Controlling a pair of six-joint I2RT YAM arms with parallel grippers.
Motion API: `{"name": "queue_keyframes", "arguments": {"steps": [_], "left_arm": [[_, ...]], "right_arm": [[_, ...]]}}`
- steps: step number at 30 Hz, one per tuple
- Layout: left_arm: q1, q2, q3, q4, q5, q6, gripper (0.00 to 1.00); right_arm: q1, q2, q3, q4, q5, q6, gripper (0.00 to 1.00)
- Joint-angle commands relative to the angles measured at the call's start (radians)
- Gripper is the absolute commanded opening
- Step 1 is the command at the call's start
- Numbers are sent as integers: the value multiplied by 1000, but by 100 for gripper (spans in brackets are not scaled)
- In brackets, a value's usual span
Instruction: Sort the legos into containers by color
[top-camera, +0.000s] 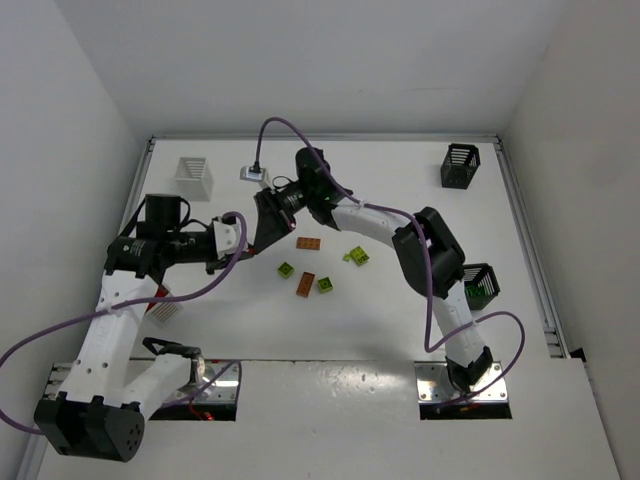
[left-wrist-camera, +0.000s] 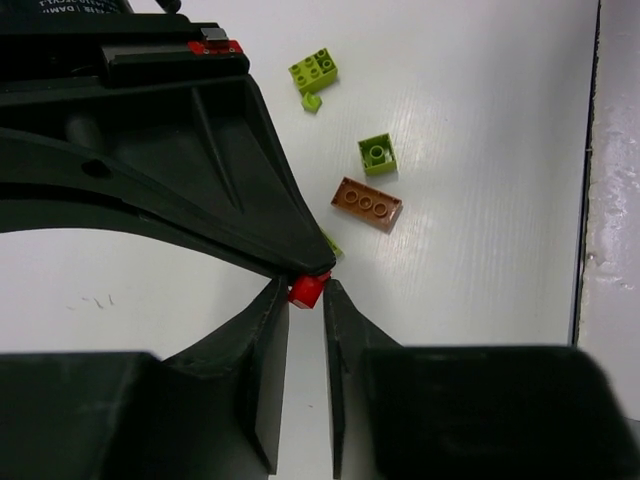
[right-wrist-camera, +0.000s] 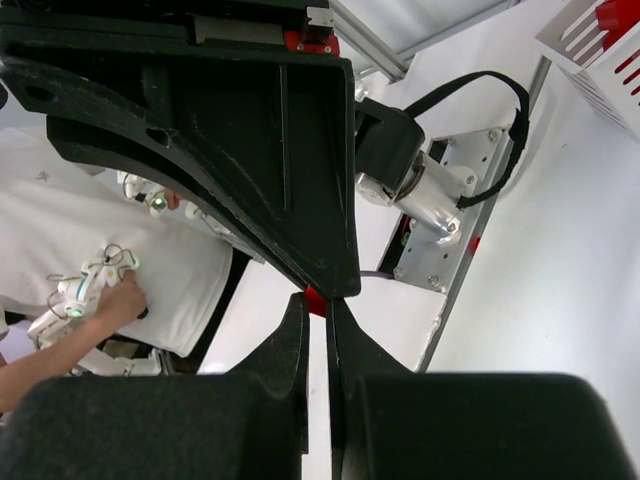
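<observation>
My two grippers meet above the table's left middle with a small red lego between them. The left gripper has its fingertips against both sides of the brick. The right gripper is shut on the same brick, which shows as a red sliver at its tips. From above, the left gripper and right gripper touch tip to tip. Loose legos lie to their right: orange-brown, another orange-brown, yellow-green, green.
A white basket stands at the back left and a black basket at the back right. A second black basket holding green sits behind the right arm. Another white basket lies partly under the left arm.
</observation>
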Motion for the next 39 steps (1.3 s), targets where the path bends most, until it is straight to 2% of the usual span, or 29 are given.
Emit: {"name": "queue_keyframes", "arguments": {"steps": [1,3,5,6,9,10,13,16,20,22,23,24,25,26,27,28,31,33,36,39], "left_arm": [[-21,-3,-10,30,-9,-12,22],[-21,-3,-10,40,-19,-26,15],[-21,-3,-10,49,-30,-53,10],[-21,-3,-10,49,-41,-54,7],[-21,-18,-19,58,-65,-97,4],[-21,-40,-19,58,-65,-107,4],[-1,-81,-31,58,-93,-161,2],[13,-123,-31,58,-133,-230,0],[22,-158,6,40,-220,-305,0],[31,-167,41,40,-320,-373,0],[32,-167,51,40,-355,-402,0],[32,-167,64,21,-384,-432,0],[32,-154,91,6,-425,-442,0],[32,-137,105,-20,-447,-477,0],[32,-137,119,-20,-473,-504,0],[32,-123,146,-40,-523,-524,0],[41,-95,191,-110,-652,-598,0],[41,-74,202,-207,-693,-598,0],[41,-86,200,-278,-716,-598,0],[52,-112,200,-335,-798,-609,0]], "right_arm": [[9,-5,6,61,-123,2,0],[9,-5,6,61,-123,2,0],[9,-5,6,61,-123,2,12],[9,-5,6,52,-123,2,24],[-11,-5,15,38,-123,2,41],[-11,-5,15,29,-123,2,51],[-33,-28,-17,38,-123,2,66],[-60,-57,-121,92,-123,2,77],[-119,-93,-212,127,-53,-20,80],[-157,-104,-245,40,39,-69,81],[-169,-126,-246,-45,93,-212,81],[-181,-138,-230,-423,163,-354,82],[-182,-162,-154,-784,361,-656,82],[-182,-176,-93,-887,551,-770,82],[-169,-190,-92,-951,553,-849,84],[-169,-205,-77,-977,695,-895,84],[-160,-262,-95,-993,855,-975,86],[-169,-284,-95,-1043,909,-1090,88],[-178,-327,-141,-1054,929,-1161,88],[-178,-360,-178,-1080,938,-1224,88]]}}
